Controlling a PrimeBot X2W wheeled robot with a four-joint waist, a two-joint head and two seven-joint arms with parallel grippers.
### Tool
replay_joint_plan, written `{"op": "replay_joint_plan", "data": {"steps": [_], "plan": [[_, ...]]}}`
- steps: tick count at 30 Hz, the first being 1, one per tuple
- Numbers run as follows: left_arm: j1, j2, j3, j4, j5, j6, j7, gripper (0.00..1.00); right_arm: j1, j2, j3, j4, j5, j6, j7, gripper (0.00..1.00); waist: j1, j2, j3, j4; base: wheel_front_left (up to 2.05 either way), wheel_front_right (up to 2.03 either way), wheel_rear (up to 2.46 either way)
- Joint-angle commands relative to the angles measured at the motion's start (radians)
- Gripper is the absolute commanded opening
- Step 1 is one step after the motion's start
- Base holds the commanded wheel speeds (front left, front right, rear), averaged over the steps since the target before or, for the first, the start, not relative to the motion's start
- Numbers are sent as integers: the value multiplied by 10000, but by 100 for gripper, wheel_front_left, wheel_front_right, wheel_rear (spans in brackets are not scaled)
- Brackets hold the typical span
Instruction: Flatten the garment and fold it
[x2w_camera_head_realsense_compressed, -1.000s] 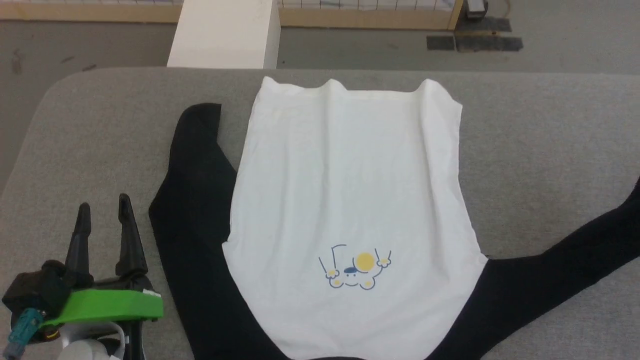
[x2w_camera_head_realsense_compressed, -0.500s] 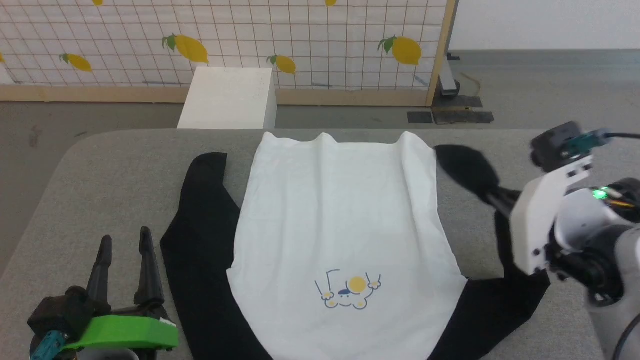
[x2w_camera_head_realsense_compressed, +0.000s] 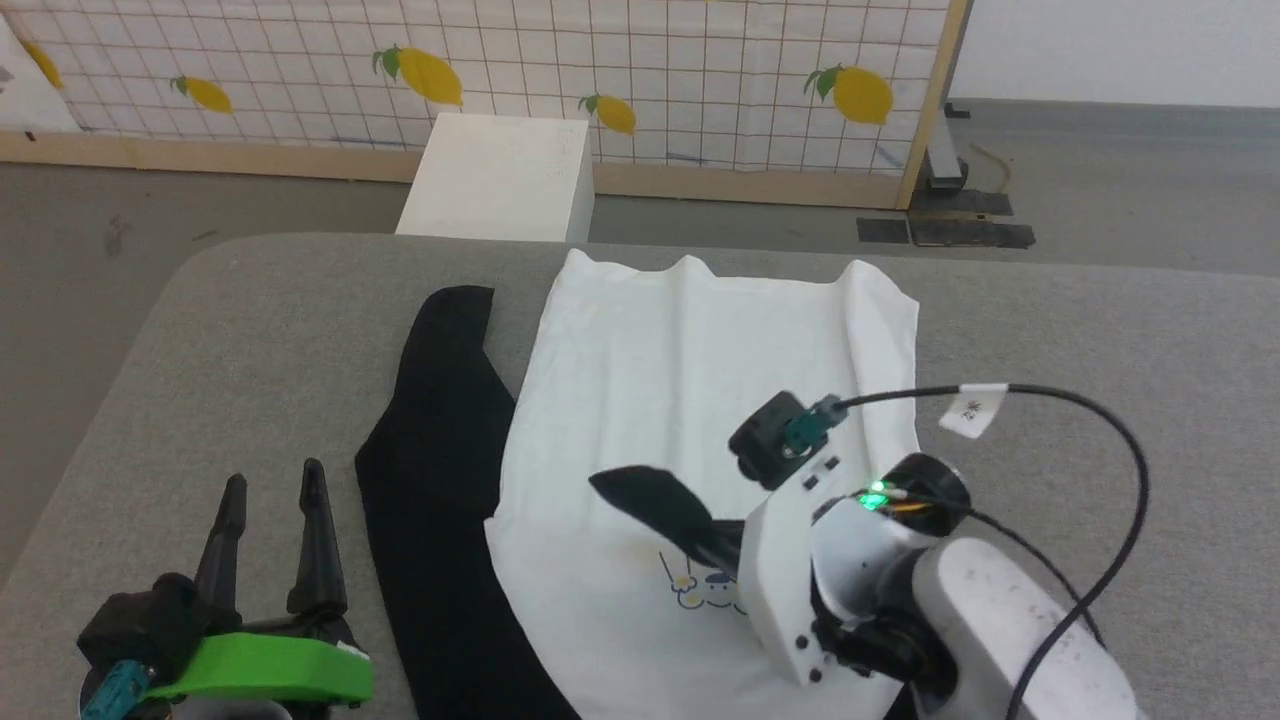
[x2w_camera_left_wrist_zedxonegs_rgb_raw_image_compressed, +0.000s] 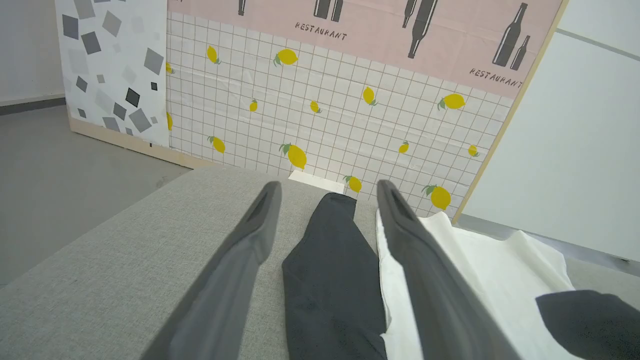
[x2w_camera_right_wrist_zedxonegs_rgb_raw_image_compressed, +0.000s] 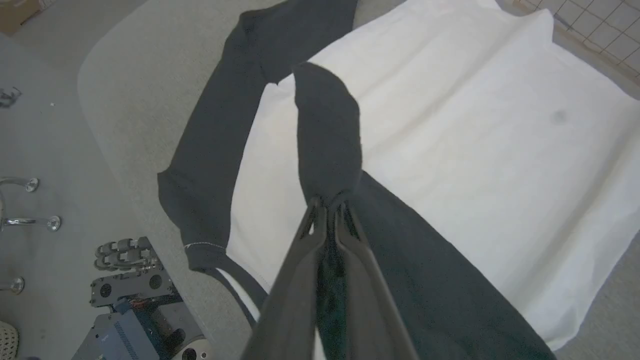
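Garment (x2w_camera_head_realsense_compressed: 690, 370) lay print-side up on the grey padded table (x2w_camera_head_realsense_compressed: 250, 330), hem toward the far edge, shoulders nearest the robot. Right gripper (x2w_camera_right_wrist_zedxonegs_rgb_raw_image_compressed: 330, 207): fingers pressed together on the black right sleeve (x2w_camera_right_wrist_zedxonegs_rgb_raw_image_compressed: 327, 125), pinching it a little back from the cuff. The cuff end hung free above the white body (x2w_camera_head_realsense_compressed: 700, 340), beside the cartoon print (x2w_camera_head_realsense_compressed: 690, 590), which the arm partly hid. Left gripper (x2w_camera_head_realsense_compressed: 274, 480): held well above the table at the near left, fingers spread wide, nothing between them. The other sleeve (x2w_camera_head_realsense_compressed: 440, 430) lay flat on the table just beside it, along the body's edge. Step in hand, as I judged it: folding the right sleeve inward across the body. Notes for doing it well: keep the carry low so the lifted cloth does not drag the shoulder and wrinkle the white panel. Lay the sleeve down from its root outward so no air pocket or twist is trapped. Set the cuff flat inside the body's outline before letting go. Open straight and lift clear, since the soft knit may cling to the pads. Risk: the dangling cuff could curl under itself on landing.
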Motion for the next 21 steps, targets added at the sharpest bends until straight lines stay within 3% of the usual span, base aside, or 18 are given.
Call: {"op": "replay_joint_plan", "data": {"steps": [1,11,12,17,21], "plan": [[-56,9,-52,32,-25,3,12,100,-137,107,251,405,47,-13,-240,0,1,0,170,174,0,0,0],[-284,61,-111,273,-153,-31,-66,100,-206,337,1847,2538,463,-13,-758,0,1,0,524,384,0,0,0],[-289,65,-114,295,-156,-31,-74,100,-242,354,1960,2630,587,-13,-864,100,1,0,541,381,0,0,0],[-318,78,-109,376,-173,-12,-104,100,-705,308,2062,2494,1142,-13,-1727,100,1,0,525,284,0,0,0],[-310,110,-131,429,-173,9,-106,100,-1057,223,1235,2098,1586,-13,-2631,100,1,0,389,130,0,0,0]]}}
